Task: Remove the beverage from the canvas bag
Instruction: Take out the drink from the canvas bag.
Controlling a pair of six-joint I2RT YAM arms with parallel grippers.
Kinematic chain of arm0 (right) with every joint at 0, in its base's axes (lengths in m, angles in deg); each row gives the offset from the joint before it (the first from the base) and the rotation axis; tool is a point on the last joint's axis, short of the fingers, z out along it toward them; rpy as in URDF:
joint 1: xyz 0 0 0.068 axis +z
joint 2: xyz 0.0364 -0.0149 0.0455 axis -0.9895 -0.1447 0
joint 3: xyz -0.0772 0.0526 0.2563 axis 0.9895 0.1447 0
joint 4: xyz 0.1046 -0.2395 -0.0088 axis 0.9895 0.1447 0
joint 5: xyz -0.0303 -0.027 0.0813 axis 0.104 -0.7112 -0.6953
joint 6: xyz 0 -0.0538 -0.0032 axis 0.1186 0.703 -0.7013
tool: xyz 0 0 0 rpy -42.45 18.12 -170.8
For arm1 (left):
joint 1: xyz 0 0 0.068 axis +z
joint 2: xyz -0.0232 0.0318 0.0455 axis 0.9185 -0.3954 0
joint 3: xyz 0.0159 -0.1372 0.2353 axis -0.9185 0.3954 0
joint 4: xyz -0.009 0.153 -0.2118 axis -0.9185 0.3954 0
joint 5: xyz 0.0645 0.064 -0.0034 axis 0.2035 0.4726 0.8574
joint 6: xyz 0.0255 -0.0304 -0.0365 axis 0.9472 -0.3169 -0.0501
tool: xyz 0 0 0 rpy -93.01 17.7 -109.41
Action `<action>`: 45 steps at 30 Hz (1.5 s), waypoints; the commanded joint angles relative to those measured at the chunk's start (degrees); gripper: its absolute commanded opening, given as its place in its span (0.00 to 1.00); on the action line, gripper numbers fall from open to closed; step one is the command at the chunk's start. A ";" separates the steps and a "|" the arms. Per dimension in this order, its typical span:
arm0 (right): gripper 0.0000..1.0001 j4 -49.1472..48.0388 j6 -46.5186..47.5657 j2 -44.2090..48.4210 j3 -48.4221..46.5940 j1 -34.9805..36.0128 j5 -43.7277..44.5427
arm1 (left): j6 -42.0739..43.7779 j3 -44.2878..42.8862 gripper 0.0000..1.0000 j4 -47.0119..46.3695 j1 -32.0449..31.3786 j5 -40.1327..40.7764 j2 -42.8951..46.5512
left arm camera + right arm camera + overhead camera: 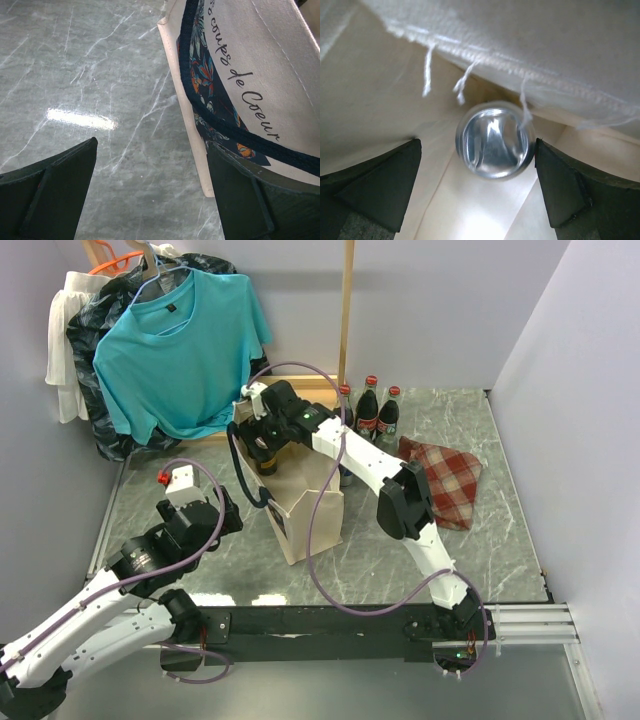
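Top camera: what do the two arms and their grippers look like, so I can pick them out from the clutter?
Both the left arm and right arm have white links with black joints, each trailed by a looping purple cable. The right arm shows a small green light. The left gripper and right gripper have dark wedge-shaped fingers.

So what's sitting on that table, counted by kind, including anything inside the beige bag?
Red-capped bottles: 3
Silver-topped drink inside the bag: 1
Canvas bag: 1
Plaid cloth: 1
Can beside the bag: 1
Total: 7
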 commanded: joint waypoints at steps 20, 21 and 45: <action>0.70 -3.00 -0.86 -3.31 -4.61 -0.39 1.33 | 0.34 -1.25 0.96 -1.27 -0.22 0.93 -0.29; 0.61 -3.00 -0.77 -3.31 -4.53 -0.48 1.24 | 0.34 -1.25 0.96 -1.27 -0.22 0.93 -0.29; 0.00 -2.12 -0.16 2.65 -1.54 -0.48 7.13 | -0.10 -1.43 0.96 -0.91 -0.22 1.19 -0.64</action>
